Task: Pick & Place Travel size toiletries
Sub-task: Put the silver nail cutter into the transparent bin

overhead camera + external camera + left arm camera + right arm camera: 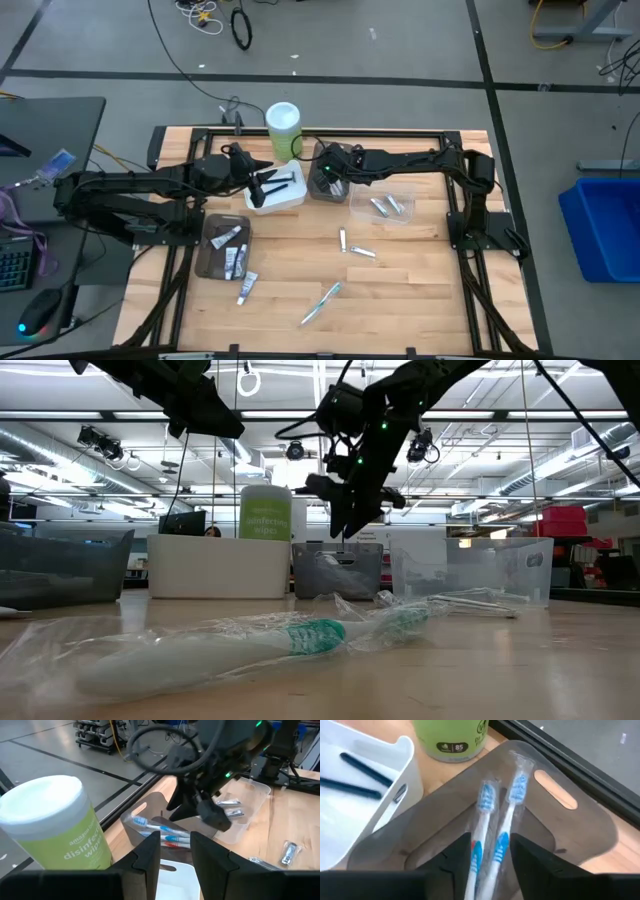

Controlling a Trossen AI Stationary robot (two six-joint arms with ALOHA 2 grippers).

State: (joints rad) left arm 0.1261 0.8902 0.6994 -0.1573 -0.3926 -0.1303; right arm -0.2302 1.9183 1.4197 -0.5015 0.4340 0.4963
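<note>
My right gripper [328, 180] [492, 857] hangs open over the grey tray [580, 825], fingers pointing down. Two white-blue wrapped toothbrushes [495, 815] lie flat on the tray's floor below the gap between the fingers; the fingers touch nothing. In the low view that gripper [345, 510] is clear above the grey tray [337, 570]. My left gripper [262, 185] [175, 855] is open over the white tray [285, 197], which holds dark razors [362, 767]. White tubes [228, 240] lie in the brown tray, silvery nail clippers [388, 206] in the clear tray.
The tall green canister [283, 128] stands just behind the white and grey trays. Loose on the table lie two small nail clippers, a tube [246, 286] near the brown tray, and a wrapped toothbrush [320, 303] [250, 645] toward the near edge.
</note>
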